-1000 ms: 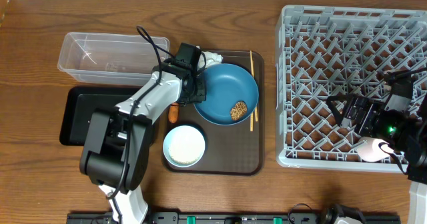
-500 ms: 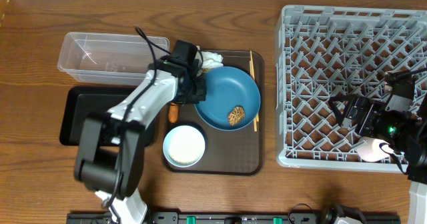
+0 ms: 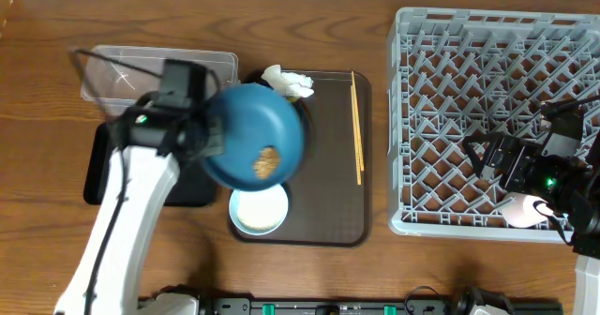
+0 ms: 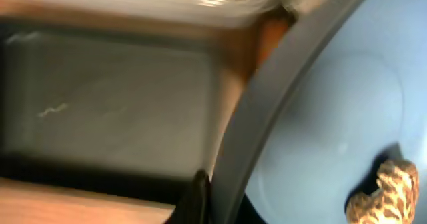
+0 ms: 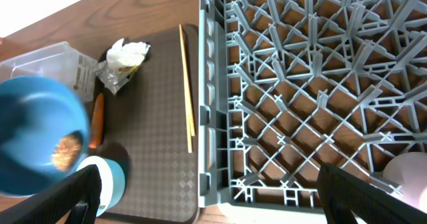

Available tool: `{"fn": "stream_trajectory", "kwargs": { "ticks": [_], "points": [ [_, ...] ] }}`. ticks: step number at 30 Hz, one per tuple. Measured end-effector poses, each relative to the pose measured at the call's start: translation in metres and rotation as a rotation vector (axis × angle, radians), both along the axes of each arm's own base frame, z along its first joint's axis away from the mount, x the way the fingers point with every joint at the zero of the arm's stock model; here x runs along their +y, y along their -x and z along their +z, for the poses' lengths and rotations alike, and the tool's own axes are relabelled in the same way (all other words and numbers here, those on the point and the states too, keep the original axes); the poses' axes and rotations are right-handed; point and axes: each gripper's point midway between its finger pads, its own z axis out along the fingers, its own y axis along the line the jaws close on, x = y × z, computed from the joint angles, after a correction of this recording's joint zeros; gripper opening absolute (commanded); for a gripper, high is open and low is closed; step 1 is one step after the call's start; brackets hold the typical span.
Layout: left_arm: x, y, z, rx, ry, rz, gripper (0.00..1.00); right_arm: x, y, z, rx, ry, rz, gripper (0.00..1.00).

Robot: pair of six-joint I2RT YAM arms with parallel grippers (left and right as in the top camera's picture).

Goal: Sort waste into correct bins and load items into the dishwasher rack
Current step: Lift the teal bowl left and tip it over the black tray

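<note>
— Where's the blue plate (image 3: 255,132)?
— Left of centre, tilted and blurred. It overlaps the left edge of the brown serving tray (image 3: 328,212) and the upper rim of the white bowl (image 3: 260,212). The left tool (image 3: 208,139) is clamped on its rim, and a brown food lump (image 3: 265,162) sits on it.
— Room around it?
— Bare tray to its right as far as the chopsticks (image 3: 356,127), then a strip of desk (image 3: 380,259) before the dishwasher rack (image 3: 487,34).
— The right tool (image 3: 480,157)?
— Spread wide and empty, over the rack's lower right.
</note>
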Motion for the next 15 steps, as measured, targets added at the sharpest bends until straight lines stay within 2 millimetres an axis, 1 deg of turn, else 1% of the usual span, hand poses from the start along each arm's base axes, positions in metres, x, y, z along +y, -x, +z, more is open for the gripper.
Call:
{"fn": "stream_trajectory", "kwargs": {
  "ticks": [3,7,9,11,15],
  "points": [
    [0.035,0.011,0.018,-0.041,-0.13,0.09,0.06,0.0,0.0,0.0,0.0,0.0,0.0,0.95],
    [0.071,0.019,0.036,-0.091,-0.262,0.226,0.06,0.0,0.0,0.0,0.0,0.0,0.0,0.96],
    [0.085,0.025,0.04,-0.091,-0.329,0.292,0.06,0.0,0.0,0.0,0.0,0.0,0.0,0.96],
    [0.099,0.035,0.042,-0.068,-0.41,0.369,0.06,0.0,0.0,0.0,0.0,0.0,0.0,0.96],
    [0.119,0.054,0.04,0.004,-0.551,0.485,0.06,0.0,0.0,0.0,0.0,0.0,0.0,0.96]
  ]
}}
